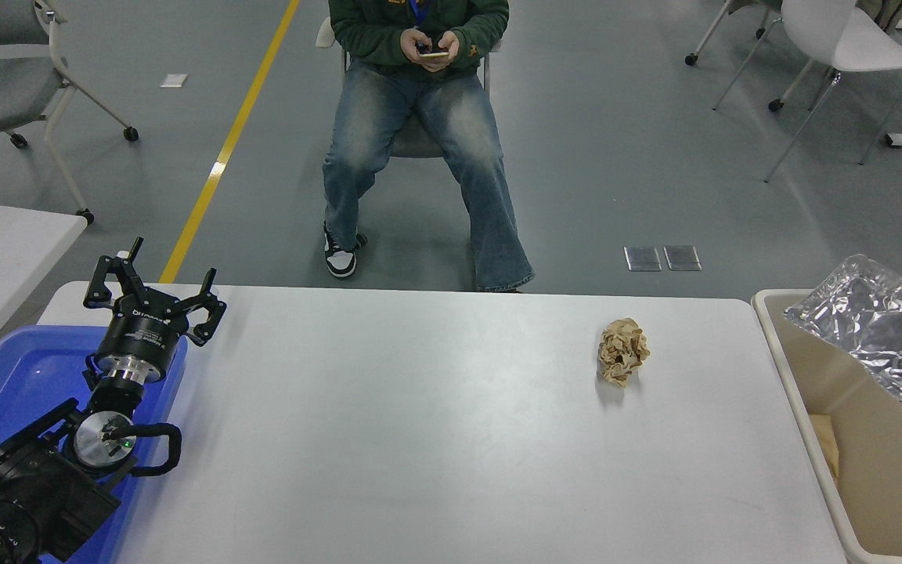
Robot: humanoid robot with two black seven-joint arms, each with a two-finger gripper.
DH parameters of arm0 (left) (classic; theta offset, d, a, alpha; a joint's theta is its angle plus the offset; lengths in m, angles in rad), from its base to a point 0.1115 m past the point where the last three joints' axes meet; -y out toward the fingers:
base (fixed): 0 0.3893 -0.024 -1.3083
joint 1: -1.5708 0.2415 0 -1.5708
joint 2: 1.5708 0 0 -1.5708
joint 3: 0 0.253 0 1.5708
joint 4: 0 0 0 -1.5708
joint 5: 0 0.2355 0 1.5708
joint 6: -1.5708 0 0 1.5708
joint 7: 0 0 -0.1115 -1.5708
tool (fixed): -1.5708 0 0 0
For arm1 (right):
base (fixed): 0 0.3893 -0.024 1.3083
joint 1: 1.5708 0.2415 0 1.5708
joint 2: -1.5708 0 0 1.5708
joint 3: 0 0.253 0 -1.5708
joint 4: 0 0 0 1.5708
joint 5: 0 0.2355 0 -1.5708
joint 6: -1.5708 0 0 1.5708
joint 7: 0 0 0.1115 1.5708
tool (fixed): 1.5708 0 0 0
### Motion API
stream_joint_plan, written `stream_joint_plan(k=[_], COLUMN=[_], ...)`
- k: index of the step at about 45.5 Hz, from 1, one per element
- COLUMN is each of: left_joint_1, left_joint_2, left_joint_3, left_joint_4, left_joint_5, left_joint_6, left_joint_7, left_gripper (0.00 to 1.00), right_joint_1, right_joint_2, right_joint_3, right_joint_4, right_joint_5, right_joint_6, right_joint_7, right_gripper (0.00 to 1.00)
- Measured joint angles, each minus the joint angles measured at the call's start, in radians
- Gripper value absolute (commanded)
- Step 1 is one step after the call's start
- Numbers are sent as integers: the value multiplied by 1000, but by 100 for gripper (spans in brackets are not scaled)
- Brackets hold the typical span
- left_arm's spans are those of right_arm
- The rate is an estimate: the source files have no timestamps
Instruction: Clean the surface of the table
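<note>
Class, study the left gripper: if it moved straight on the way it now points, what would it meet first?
Nothing on the table, probably. The left gripper, open over the table surface near its far left corner, points away and slightly right, so it would pass the far edge over bare floor; depth is uncertain.

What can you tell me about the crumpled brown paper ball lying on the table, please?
The crumpled brown paper ball is a tan, tightly wadded lump that looks like kraft paper or a napkin, with many creases and dark folds. It is slightly taller than wide and casts a small shadow toward the camera. It rests on the table surface in the far right part, a little short of the far edge and left of the beige bin. Nothing else touches it; neither gripper is near.
</note>
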Motion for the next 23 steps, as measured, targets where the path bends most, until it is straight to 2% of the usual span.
stream_joint_plan(k=[23], left_joint_1=[0], left_joint_2=[0], left_joint_3=[0], left_joint_4=[0], left_joint_5=[0], left_joint_6=[0], left_joint_7=[0], left_gripper=[100], right_joint_1=[-8], right_joint_2=[33], right_joint_3=[3], right_joint_4=[-32], right_joint_5=[44], right_joint_6=[-39], right_joint_7=[-69], right_gripper=[0])
